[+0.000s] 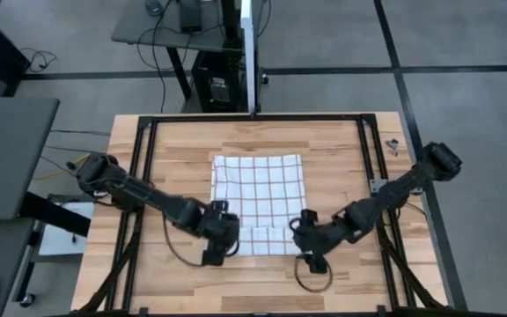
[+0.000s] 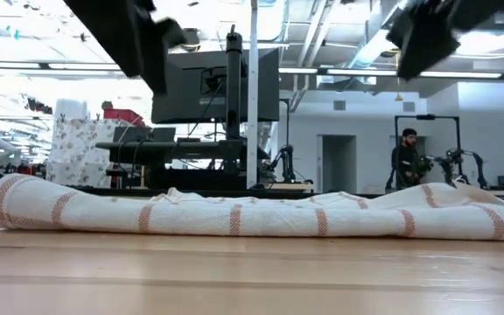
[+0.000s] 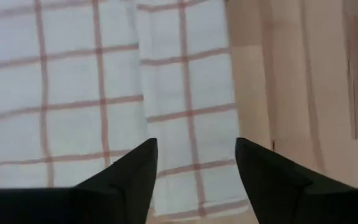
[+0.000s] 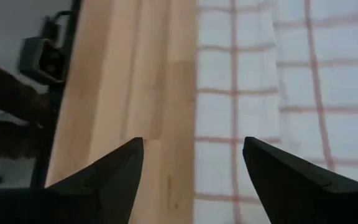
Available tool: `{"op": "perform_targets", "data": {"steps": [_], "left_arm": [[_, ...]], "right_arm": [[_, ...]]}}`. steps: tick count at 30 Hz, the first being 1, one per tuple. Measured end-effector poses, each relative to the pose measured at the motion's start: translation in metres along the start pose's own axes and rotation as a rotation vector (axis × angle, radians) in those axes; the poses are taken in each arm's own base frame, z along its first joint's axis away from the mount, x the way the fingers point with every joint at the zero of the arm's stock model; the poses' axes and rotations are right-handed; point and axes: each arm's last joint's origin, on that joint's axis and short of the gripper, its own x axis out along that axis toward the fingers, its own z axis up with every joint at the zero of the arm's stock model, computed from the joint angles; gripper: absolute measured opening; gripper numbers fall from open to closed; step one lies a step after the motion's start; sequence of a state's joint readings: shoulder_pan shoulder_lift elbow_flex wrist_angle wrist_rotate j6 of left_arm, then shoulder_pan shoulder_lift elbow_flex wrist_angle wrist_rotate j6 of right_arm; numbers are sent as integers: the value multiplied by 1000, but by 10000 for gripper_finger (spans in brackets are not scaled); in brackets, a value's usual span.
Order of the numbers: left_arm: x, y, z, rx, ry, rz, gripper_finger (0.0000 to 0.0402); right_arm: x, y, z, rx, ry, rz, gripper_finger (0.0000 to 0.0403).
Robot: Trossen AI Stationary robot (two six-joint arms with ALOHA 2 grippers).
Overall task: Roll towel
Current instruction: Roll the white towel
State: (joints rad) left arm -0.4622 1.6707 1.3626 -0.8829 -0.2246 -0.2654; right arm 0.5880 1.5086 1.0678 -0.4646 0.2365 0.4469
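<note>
Table (image 1: 341, 150): pale wood planks, filling the centre of the high view, framed by black rails
Towel (image 1: 260, 201): white with a red grid, spread in the middle of the high view, near edge folded into a low roll along the lower middle of the frame; in the low view (image 2: 234, 214) stretched across the whole width, rolled end at left, looser folds at right
Left arm: reaching in from middle left of the high view toward the towel's lower left corner
Right arm: reaching in from middle right of the high view toward the towel's lower right corner
Left gripper (image 1: 218, 239): at the rolled edge's left end, lower centre-left of the high view; in its wrist view (image 3: 194, 152) fingers spread apart above the cloth, nothing between them, released
Right gripper (image 1: 307, 236): at the rolled edge's right end, lower centre-right of the high view; in its wrist view (image 4: 192, 149) fingers wide apart, over the towel's border and bare wood, holding nothing
Person (image 2: 405, 157): small, standing at right background of the low view
</note>
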Motion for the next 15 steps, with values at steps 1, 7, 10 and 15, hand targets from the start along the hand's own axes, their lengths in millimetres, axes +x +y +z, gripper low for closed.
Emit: {"op": "perform_targets", "data": {"steps": [1,7,10,15], "left_arm": [[-3,-7,-2,23,-8,31,204],[-8,-46,-19,34,-69,131,204],[4,-65,-24,-28,-75,149,204],[43,-88,-25,-33,-1,196,203]], "right_arm": [[-1,8,-1,-21,-19,-21,270],[5,47,-25,-143,-83,-215,270],[19,62,-41,-203,-57,-227,270],[50,72,-66,-217,12,-304,270]]}}
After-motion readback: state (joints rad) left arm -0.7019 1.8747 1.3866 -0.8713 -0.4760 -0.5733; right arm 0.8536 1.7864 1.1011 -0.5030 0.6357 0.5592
